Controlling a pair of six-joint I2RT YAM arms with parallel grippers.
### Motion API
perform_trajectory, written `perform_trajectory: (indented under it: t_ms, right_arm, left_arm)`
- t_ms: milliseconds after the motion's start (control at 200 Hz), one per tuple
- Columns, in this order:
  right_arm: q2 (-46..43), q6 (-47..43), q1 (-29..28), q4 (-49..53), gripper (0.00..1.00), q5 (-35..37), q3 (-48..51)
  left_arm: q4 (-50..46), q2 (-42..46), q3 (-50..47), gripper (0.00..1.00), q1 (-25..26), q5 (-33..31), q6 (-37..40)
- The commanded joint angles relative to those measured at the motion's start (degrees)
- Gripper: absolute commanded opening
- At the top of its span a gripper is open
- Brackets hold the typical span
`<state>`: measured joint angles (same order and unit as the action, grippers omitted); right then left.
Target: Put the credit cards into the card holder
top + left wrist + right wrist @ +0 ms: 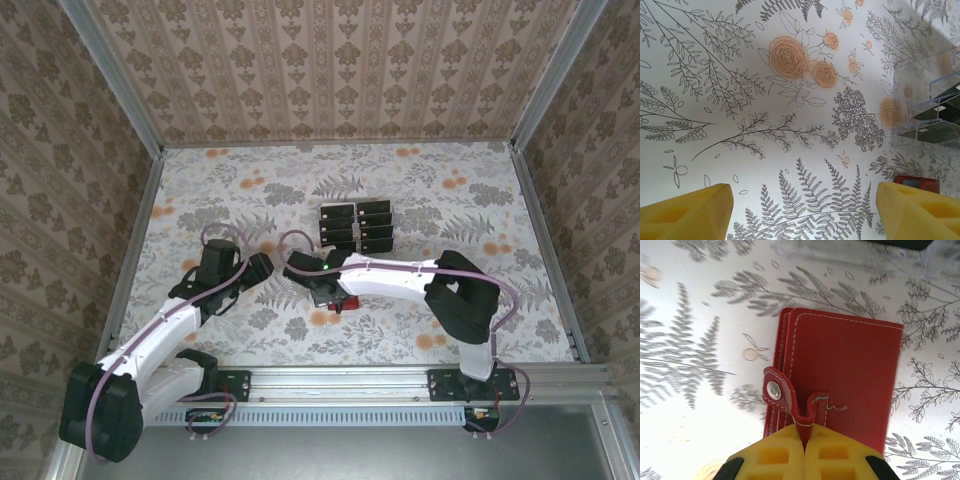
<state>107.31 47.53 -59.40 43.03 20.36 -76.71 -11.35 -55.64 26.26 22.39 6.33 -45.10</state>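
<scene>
The right end effector (804, 437), clamped on the strap (790, 400) of the card holder (845, 365) directly ahead, seems to be unfastening it; next, peel the strap back.

Left arm (160, 335) and right arm (385, 275): white link shells, chunky black joint housings, black base plates (228, 384). Lilac cable (503, 318) loops along each arm. Small green light (325, 267) lit near the right wrist. Left gripper (805, 189) fingers (685, 212) are yellow and blocky with square recesses. Right gripper (804, 432) is the same, with black flanks.
</scene>
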Motion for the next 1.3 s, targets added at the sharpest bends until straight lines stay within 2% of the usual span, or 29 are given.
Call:
perform_trajectory:
  t_ms: [0,225,395,480,660,790,1050,1295]
  right_arm:
    - [-4.9,-0.9,0.2,-2.8,0.00,-2.3,1.2]
    - [-11.7,0.4,0.8,-12.0,0.00,-8.3,5.8]
    - [-17.3,4.8,3.5,-28.0,0.00,-16.9,14.8]
    - [-19.5,6.9,4.5,-34.1,0.00,-19.0,18.3]
    - [-23.0,11.0,6.0,-43.4,0.00,-21.1,23.4]
    - [-23.5,12.9,6.8,-46.2,0.00,-21.6,26.0]
    - [-22.9,18.0,9.6,-61.5,0.00,-22.2,38.9]
    - [-24.5,17.8,12.2,-64.3,0.00,-22.7,45.6]
  left_arm:
    - [-0.4,0.3,0.2,0.77,-0.4,1.5,1.6]
    - [0.5,-0.3,0.1,0.77,-0.4,3.2,1.3]
    - [2.4,-0.3,-0.4,0.77,0.1,4.9,0.8]
    - [4.7,-0.3,-1.6,0.77,0.1,6.3,-0.3]
    - [10.0,-1.3,-4.6,0.77,0.4,8.5,-3.2]
    - [11.9,-2.7,-5.2,0.77,0.6,9.3,-4.3]
    - [9.8,-3.3,-3.8,0.77,1.7,8.2,-3.5]
    - [6.0,-3.3,-1.7,0.77,3.4,5.1,-1.6]
